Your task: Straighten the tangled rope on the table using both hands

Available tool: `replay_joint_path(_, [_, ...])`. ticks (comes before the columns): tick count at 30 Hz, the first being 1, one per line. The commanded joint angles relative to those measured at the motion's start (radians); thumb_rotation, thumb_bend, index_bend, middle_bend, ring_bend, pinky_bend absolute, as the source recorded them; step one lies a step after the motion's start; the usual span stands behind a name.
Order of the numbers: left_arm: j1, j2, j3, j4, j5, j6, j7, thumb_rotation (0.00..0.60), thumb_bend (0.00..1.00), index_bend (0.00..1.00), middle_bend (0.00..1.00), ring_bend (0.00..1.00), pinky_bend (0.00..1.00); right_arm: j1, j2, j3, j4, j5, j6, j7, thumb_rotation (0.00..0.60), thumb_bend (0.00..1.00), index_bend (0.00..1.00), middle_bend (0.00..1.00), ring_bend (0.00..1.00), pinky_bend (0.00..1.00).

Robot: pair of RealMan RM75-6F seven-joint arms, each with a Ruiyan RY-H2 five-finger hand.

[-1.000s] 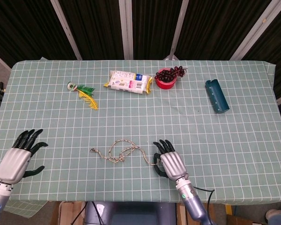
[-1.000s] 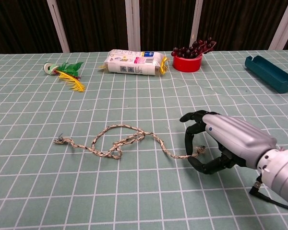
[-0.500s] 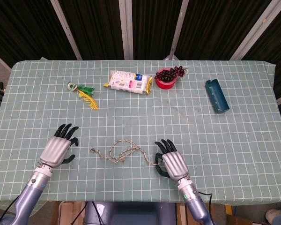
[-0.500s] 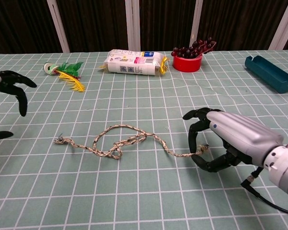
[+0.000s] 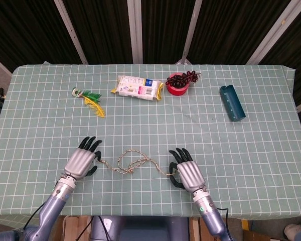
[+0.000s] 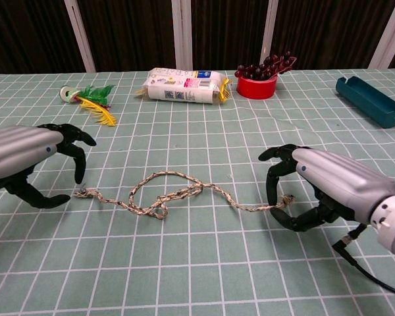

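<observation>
Table [image 5: 251,165]: covered in green grid-pattern cloth; carries all items listed below.
Right hand [image 5: 186,173] [image 6: 322,194]: near front edge, right of centre; fingers curled, thumb and a finger pinching the right end of the rope.
Left hand [image 5: 82,161] [image 6: 26,161]: near front edge, left of centre; fingers curved and apart, arched just over the rope's left tip; nothing gripped, contact with the tip not discernible.
Snack packet [image 5: 138,87] [image 6: 184,85]: white with yellow ends, lying flat at the far side, well apart from the rope.
Teal tray [image 5: 232,103] [image 6: 370,100]: far right, well apart from both hands.
Rope [image 5: 133,163] [image 6: 171,194]: lying on the cloth between the two hands, front centre; still looped and crossed over itself in the middle; right stretch running nearly straight to the right hand; left tip just beside the left hand's fingertips.
Red bowl [image 5: 177,84] [image 6: 257,85]: far side, right of the packet, dark grapes heaped in it.
Green-and-yellow feather toy [image 5: 90,99] [image 6: 92,99]: far left, white ring at its end.
Obstructions: none of the far-side items lying between hands and rope.
</observation>
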Motion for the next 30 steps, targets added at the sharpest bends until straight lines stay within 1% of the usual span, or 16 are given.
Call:
replay_joint_path(1, [-0.009, -0.019, 0.007, 0.010, -0.006, 0.001, 0.016, 0.600, 0.41, 0.50, 0.11, 0.00, 0.00, 0.000, 0.001, 0.000, 0.001, 0.002, 0.000, 0.002, 0.600, 0.49, 0.64, 0.15, 0.00, 0.00])
replay_joint_path(14, [-0.037, -0.088, 0.016, 0.037, -0.014, 0.020, 0.036, 0.600, 0.44, 0.50, 0.11, 0.00, 0.00, 0.001, 0.008, 0.004, 0.007, 0.008, 0.003, 0.009, 0.600, 0.49, 0.64, 0.15, 0.00, 0.00])
replay_joint_path(22, [-0.043, -0.114, 0.023, 0.051, -0.020, 0.031, 0.040, 0.600, 0.47, 0.52, 0.12, 0.00, 0.00, 0.002, 0.010, 0.005, 0.007, 0.011, 0.005, 0.013, 0.600, 0.49, 0.64, 0.15, 0.00, 0.00])
replay_joint_path(30, [-0.048, -0.119, 0.032, 0.054, -0.019, 0.040, 0.037, 0.600, 0.48, 0.52, 0.12, 0.00, 0.00, 0.004, 0.013, 0.009, 0.003, 0.016, 0.007, 0.008, 0.600, 0.49, 0.64, 0.16, 0.00, 0.00])
